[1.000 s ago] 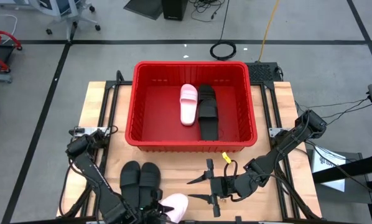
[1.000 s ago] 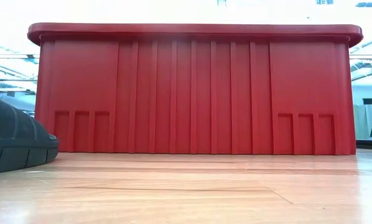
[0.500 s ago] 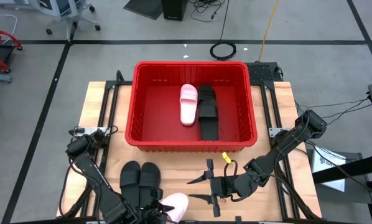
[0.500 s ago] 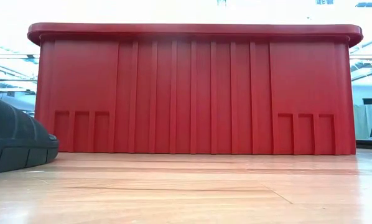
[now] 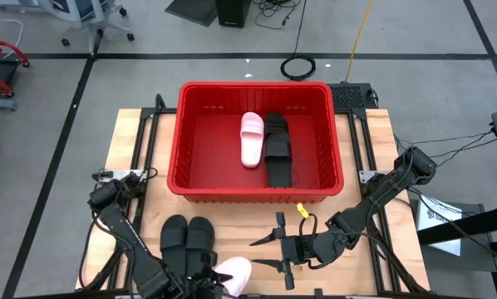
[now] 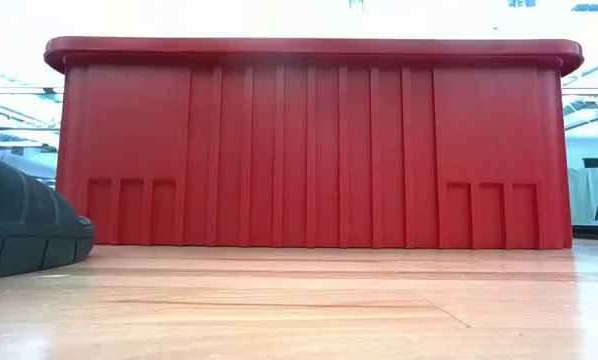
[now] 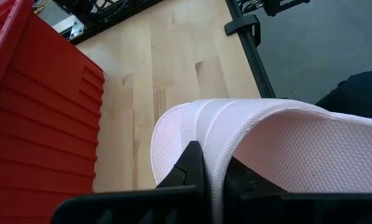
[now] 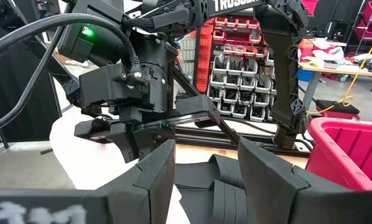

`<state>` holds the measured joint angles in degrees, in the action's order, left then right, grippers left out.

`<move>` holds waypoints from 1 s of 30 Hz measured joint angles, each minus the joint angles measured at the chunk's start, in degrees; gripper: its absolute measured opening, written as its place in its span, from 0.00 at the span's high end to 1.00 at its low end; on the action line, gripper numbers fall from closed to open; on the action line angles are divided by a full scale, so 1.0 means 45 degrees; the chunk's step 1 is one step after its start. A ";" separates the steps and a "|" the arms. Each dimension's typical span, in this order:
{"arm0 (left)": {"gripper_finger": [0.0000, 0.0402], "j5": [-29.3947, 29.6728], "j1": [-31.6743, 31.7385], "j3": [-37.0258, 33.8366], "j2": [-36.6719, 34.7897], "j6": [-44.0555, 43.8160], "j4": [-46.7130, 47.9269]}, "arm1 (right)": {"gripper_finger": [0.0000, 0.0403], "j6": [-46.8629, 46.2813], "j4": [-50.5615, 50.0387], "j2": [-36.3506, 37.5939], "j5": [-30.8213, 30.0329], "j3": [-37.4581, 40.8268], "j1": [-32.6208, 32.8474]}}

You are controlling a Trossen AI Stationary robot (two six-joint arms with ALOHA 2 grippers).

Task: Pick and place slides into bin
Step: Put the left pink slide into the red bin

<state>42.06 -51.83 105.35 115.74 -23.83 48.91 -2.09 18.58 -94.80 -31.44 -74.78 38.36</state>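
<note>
From above, the red bin sits at the far middle of the wooden table, and inside it a pale pink slide lies touching a black slide. The left gripper is down at the near edge, its fingers pinched together on the strap of a second pink slide. Just beside that gripper, on the bin's side of it, two black slides lie as a pair. The right gripper hovers near the left one, over bare table in front of the bin, fingers spread apart with nothing between them.

At table height, the bin's ribbed front wall fills most of the sight, and the rounded sole of one black slide pokes in at the edge; no gripper shows here.

From the left wrist, the dark fingers clamp the edge of the pink strap, with the bin's wall close by.

From the right wrist, its two fingers stand wide apart, pointed at the left arm; the black slides lie just beyond them, and the bin's corner is off to one side.
</note>
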 joint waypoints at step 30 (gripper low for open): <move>0.98 -0.0005 0.0000 0.0001 0.0005 -0.0282 0.0126 | 0.59 0.0000 -0.0003 0.0000 0.0000 0.0000 0.0002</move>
<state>42.04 -51.83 105.36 115.77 -25.10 49.47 -2.09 18.57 -94.80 -31.44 -74.78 38.37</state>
